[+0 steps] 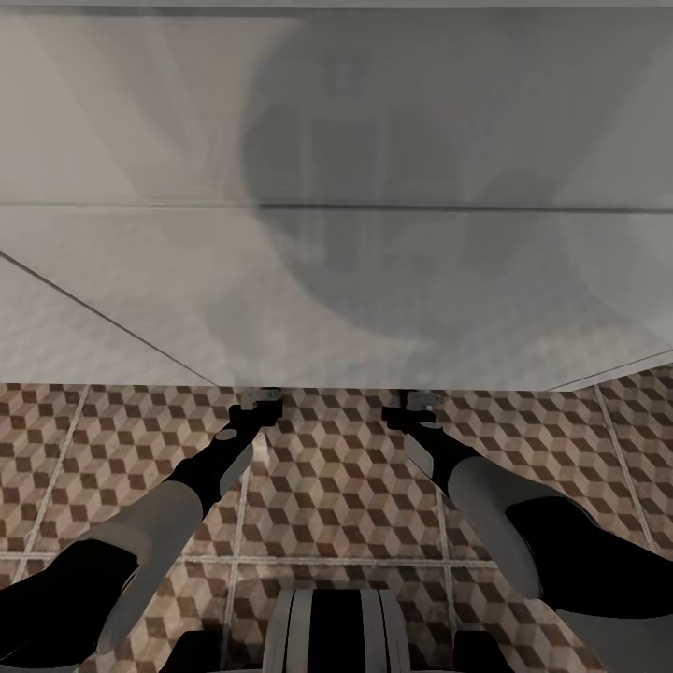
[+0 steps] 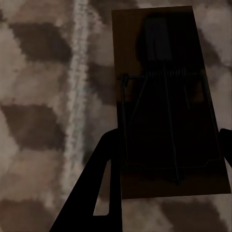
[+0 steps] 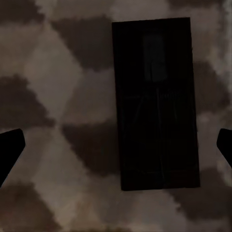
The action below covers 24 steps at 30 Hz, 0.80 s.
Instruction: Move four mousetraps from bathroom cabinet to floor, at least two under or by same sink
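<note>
Both arms reach forward over the bathroom floor [image 1: 336,486] to the lower edge of a white glossy front [image 1: 336,299], which may be the sink's vanity; I cannot make out a basin. One mousetrap [image 2: 169,121], a dark flat board with a wire spring, sits between the fingers of my left gripper [image 2: 169,140], which press on its long sides just above the tiles. A second mousetrap [image 3: 157,106] lies flat on the tiles under my right gripper [image 3: 119,145], whose fingers stand wide apart and clear of it. In the head view the left gripper [image 1: 259,402] and right gripper [image 1: 421,402] end at the white edge. The cabinet is out of view.
The white front spans the whole width ahead, with a dark reflection on it. Patterned tiles with pale grout lines run between and beside the arms. My own base [image 1: 336,626] shows at the near edge.
</note>
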Tool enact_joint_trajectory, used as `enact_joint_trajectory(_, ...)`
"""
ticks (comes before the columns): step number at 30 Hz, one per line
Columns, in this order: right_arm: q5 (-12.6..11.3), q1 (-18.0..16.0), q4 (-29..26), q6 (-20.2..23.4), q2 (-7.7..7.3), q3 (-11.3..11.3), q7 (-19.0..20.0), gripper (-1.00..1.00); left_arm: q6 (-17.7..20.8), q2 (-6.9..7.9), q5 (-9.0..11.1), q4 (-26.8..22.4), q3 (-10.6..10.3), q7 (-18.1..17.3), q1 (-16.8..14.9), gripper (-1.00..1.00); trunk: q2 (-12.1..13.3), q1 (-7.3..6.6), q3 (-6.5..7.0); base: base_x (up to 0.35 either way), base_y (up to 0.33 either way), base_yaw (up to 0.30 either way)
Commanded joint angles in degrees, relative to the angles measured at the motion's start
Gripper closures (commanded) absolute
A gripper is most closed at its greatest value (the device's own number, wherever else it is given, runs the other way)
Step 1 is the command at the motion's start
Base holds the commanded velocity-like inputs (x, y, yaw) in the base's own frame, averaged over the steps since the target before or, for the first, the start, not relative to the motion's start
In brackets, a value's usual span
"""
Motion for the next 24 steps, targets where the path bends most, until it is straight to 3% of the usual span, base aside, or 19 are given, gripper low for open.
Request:
enact_joint_trajectory(1,-0.6,0.0,0.1,-0.2,0.0,0.5,-0.2,-1.0,-0.2,0.03,0.5,0.0,-0.5,0.5,0.0,1.0,0.0,-0.01,-0.03,0.0,0.0,0.0)
enact_joint_trajectory(24,-0.6,0.0,0.1,-0.3,0.03,0.5,-0.1,-1.0,-0.2,0.03,0.5,0.1,-0.5,0.5,0.0,1.0,0.0,-0.01,-0.03,0.0,0.0,0.0)
